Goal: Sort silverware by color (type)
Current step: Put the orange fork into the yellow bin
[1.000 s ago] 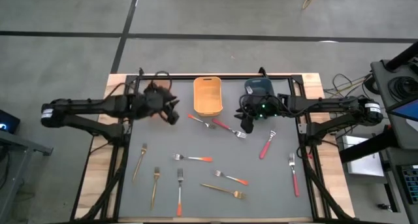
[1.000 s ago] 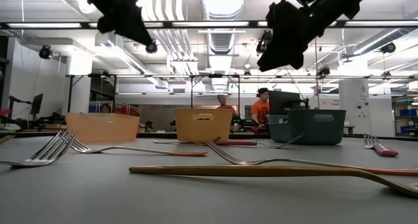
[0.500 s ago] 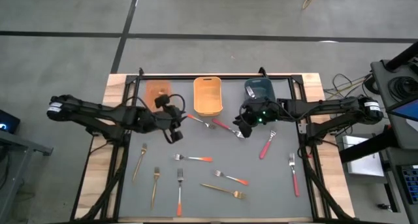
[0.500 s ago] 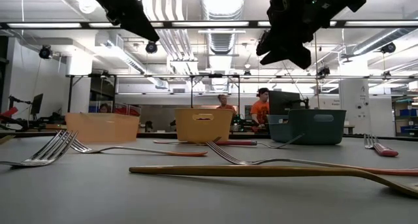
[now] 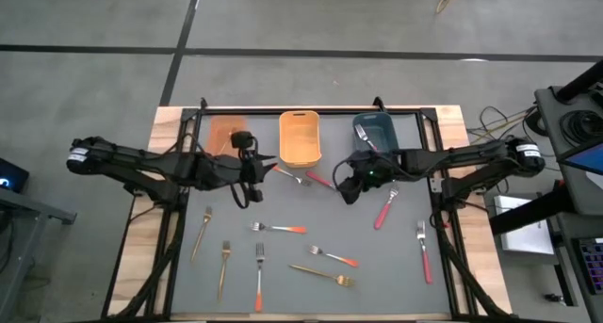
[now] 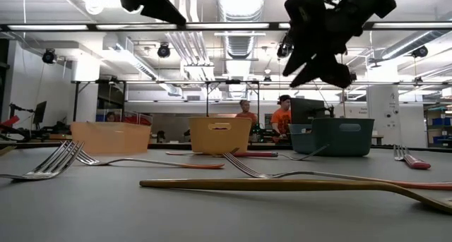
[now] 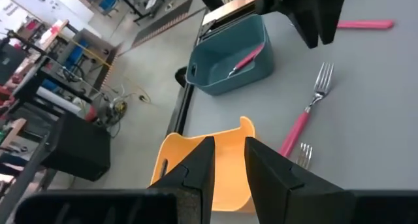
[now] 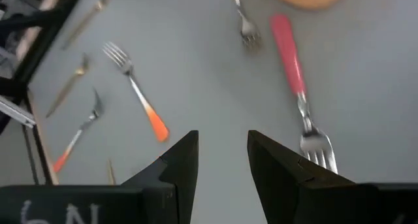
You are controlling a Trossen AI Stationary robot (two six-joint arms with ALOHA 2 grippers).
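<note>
Slim forks lie scattered on the grey mat. My right gripper point(image 5: 348, 188) hangs open above the mat, near a red-pink-handled fork point(image 8: 292, 74) and an orange-handled fork point(image 8: 136, 89). My left gripper point(image 5: 251, 172) hovers open in front of the orange bin point(image 7: 215, 152), with nothing between its fingers. Behind them the teal bin point(image 7: 228, 54) holds a red-pink fork point(image 7: 247, 57). Gold forks point(image 5: 201, 231) lie at the near left. Two more red-pink forks point(image 5: 384, 210) lie on the right.
Three bins stand along the far edge: a tan one point(image 5: 226, 132), the orange one point(image 5: 300, 139) and the teal one point(image 5: 375, 130). More orange-handled forks point(image 5: 279, 228) and a gold fork point(image 5: 322, 274) lie toward the near edge. People stand in the room beyond.
My left gripper has left the tan bin, moved toward the table's middle and near side, and rolled about its axis. My right gripper has rolled too, moving a little down and toward the near-left, closer to the red-pink fork.
</note>
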